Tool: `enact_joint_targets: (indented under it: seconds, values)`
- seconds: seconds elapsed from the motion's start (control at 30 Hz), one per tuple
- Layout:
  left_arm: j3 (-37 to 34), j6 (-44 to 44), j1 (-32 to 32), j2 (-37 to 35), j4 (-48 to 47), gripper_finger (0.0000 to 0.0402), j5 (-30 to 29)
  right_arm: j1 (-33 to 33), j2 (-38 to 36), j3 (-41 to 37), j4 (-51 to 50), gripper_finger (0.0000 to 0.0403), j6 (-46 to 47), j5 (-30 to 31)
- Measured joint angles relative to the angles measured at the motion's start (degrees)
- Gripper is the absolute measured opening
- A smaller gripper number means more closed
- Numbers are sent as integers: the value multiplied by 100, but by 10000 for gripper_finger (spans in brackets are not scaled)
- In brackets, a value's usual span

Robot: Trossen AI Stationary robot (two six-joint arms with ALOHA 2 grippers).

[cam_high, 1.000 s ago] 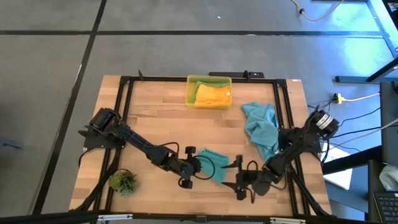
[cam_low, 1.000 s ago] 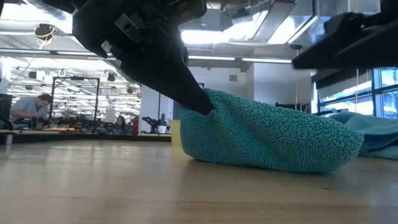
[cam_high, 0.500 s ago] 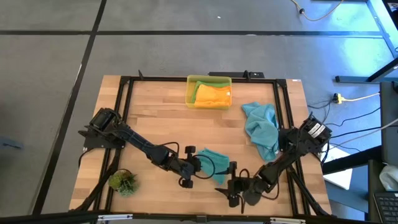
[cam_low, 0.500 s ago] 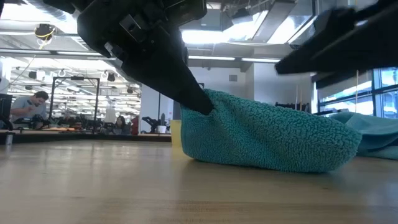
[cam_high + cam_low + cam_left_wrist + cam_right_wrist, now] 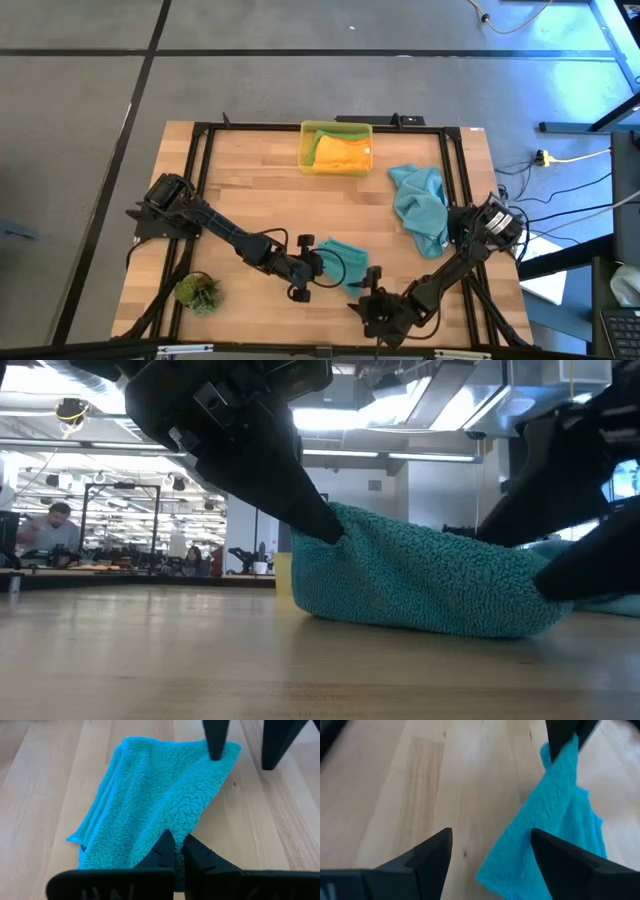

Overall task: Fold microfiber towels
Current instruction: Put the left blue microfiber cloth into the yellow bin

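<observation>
A folded teal-blue microfiber towel (image 5: pixel 347 257) lies near the table's front edge. Its left end is raised by my left gripper (image 5: pixel 322 266), which is shut on it, and the rest (image 5: pixel 440 595) lies on the wood. My right gripper (image 5: pixel 363 297) stands open at the towel's near right corner (image 5: pixel 520 865), with one finger (image 5: pixel 216 742) over that corner and the other (image 5: pixel 274 745) over bare wood. A second teal-blue towel (image 5: pixel 420 205) lies crumpled at the right. An orange towel (image 5: pixel 340 152) lies in the yellow bin (image 5: pixel 308 150). My left gripper pinches the teal towel's left end (image 5: pixel 172 822) between its two fingers (image 5: pixel 161 851). The fingers come slanting down from the table's left. That end is lifted into a peak (image 5: pixel 338 520), and the cloth slopes from it down to the table. Whether my right gripper touches the corner, I cannot tell.
A small green plant tuft (image 5: pixel 198 292) stands at the near left. The yellow bin is at the far middle. A black frame (image 5: pixel 200 130) runs round the table's edges. Bare wood (image 5: pixel 270 200) lies between the bin and the towel.
My right gripper has moved toward the table's left and near edge and sunk lower, coming up to the teal towel's near right corner. In the low view it now shows beside the towel's right end. The towel and my left gripper have kept still.
</observation>
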Motion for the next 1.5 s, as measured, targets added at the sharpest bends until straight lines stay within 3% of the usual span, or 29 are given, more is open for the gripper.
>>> enact_joint_targets:
  seconds: [0.3,0.73,0.9,1.2,1.5]
  values:
    - [0,0,0,0,-1,0,0,-13,12,-2,-937,272,892,269]
    - [0,0,0,0,-2,0,0,-39,12,-7,-1149,262,1014,249]
    - [0,26,9,0,-3,0,0,-43,12,-7,-1222,201,1020,147]
    - [0,39,70,0,-15,0,113,-71,11,-7,-1228,18,697,-127]
    - [0,67,148,-107,-75,0,340,-160,-109,-13,-1286,8,386,-181]
